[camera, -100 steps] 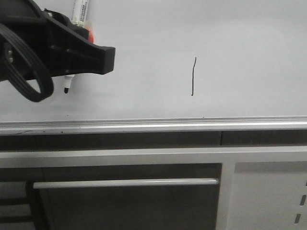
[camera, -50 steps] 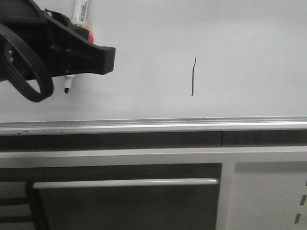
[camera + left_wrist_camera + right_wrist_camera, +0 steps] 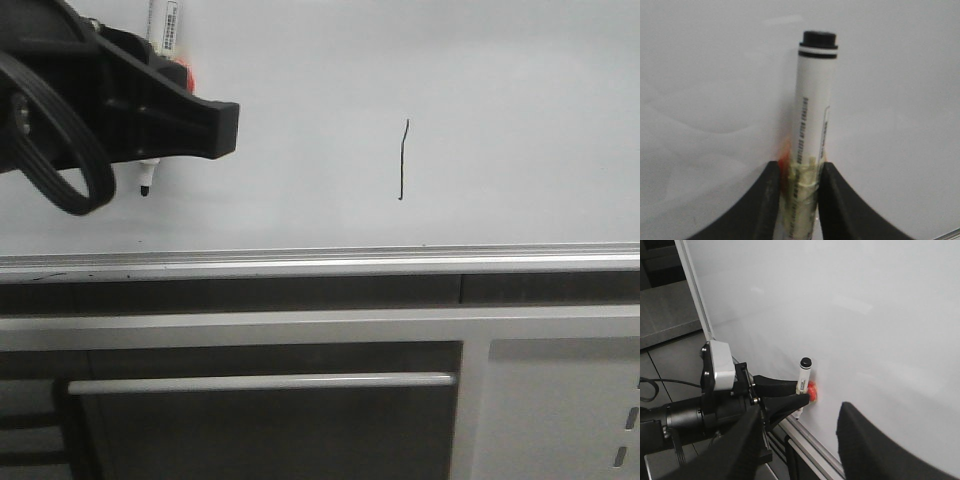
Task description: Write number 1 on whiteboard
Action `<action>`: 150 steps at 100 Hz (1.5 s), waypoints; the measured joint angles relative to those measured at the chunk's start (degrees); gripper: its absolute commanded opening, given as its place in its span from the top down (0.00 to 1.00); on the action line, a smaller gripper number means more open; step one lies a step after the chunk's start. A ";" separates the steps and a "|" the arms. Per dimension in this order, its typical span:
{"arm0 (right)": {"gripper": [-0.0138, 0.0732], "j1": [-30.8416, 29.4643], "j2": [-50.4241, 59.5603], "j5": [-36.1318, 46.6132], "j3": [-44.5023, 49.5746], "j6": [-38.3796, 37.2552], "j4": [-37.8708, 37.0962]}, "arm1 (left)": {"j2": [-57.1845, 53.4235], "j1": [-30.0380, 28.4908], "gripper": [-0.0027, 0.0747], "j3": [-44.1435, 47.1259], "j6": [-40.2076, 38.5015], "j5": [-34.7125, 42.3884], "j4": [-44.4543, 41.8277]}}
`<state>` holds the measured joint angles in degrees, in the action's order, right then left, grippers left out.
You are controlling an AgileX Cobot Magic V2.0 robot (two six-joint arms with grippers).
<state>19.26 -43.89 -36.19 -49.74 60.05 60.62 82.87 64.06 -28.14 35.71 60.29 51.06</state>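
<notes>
Compared with the frame 0.5 s earlier, the marker (image 3: 166, 24) has shifted slightly: its tip (image 3: 146, 189) sits a little further right and lower in the front view, while the left arm body shows almost no displacement. The number 1 (image 3: 402, 160) is unchanged. Task status, judged from the board: the stroke is complete, a thin near-vertical black line with a slight bend at its upper end, drawn on the whiteboard (image 3: 520, 110) above the silver rail (image 3: 320, 259). No further writing appears necessary; the remaining action is probably only to withdraw or park the marker. The left pincer (image 3: 800, 172) is closed on the marker barrel, fingers (image 3: 767, 200) pressing it from both sides, with the capped rear end projecting beyond them. An orange patch (image 3: 812, 389) shows beside the grip; what it is cannot be determined. The right pincer (image 3: 800, 440) is spread wide and holds nothing, stationed off the board and facing the left arm. Relative position: the number 1 lies well apart from the left pincer, to its right in the front view and at roughly the height of the marker tip; the tip is nowhere near the stroke
</notes>
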 measured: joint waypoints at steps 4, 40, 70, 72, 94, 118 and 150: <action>0.48 0.00 0.00 0.00 0.00 0.00 0.00 | 0.00 0.00 0.75 0.00 0.00 0.00 0.00; 0.48 0.00 0.00 0.00 0.00 0.00 0.00 | 0.00 0.00 0.74 0.00 0.00 0.00 0.00; 0.48 0.00 0.00 0.00 0.00 0.00 0.00 | 0.00 -0.13 0.64 0.00 0.00 0.00 0.11; 0.48 0.00 0.00 0.00 0.00 0.00 0.00 | 0.00 -0.12 0.62 0.00 0.00 0.00 0.11; 0.48 0.00 0.00 0.00 0.00 0.00 0.00 | 0.04 -0.58 0.50 -0.08 0.00 -0.05 0.93; 0.48 0.00 0.00 0.00 0.00 0.00 0.00 | 0.04 -0.58 0.45 -0.08 0.00 -0.05 1.06; 0.48 0.00 0.00 0.04 0.00 0.00 0.00 | -0.22 0.99 0.32 -0.08 0.00 -0.05 1.63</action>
<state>19.26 -43.89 -36.14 -49.74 60.05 60.62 82.65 65.05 -28.22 35.71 60.24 52.69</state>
